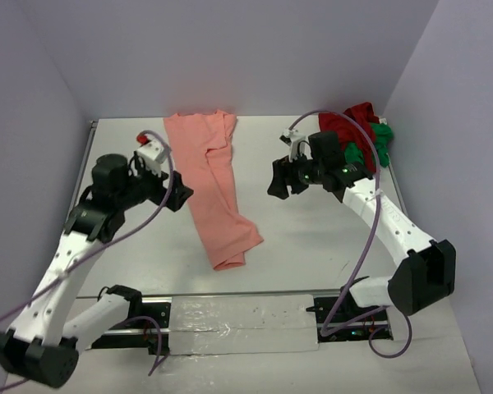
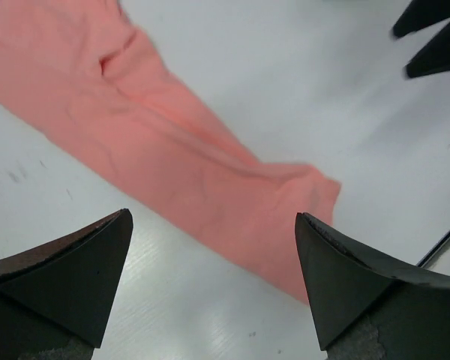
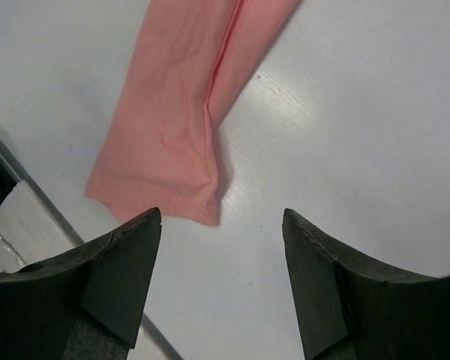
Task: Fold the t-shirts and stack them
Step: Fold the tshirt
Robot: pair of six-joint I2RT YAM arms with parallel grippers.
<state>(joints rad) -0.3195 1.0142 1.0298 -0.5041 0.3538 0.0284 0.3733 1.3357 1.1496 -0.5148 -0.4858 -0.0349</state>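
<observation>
The salmon-pink t-shirt (image 1: pixel 214 185) lies folded into a long strip down the middle of the table, also in the left wrist view (image 2: pixel 180 165) and the right wrist view (image 3: pixel 180 112). The dark red t-shirt (image 1: pixel 353 123) and the bright green t-shirt (image 1: pixel 382 141) lie crumpled together at the far right corner. My left gripper (image 1: pixel 181 195) is open and empty, just left of the pink strip. My right gripper (image 1: pixel 278 182) is open and empty, to the right of the strip. Both hover above the table.
White walls close the table on the left, back and right. A metal rail (image 1: pixel 230 293) and a white strip (image 1: pixel 238 324) run along the near edge between the arm bases. Purple cables loop from both arms.
</observation>
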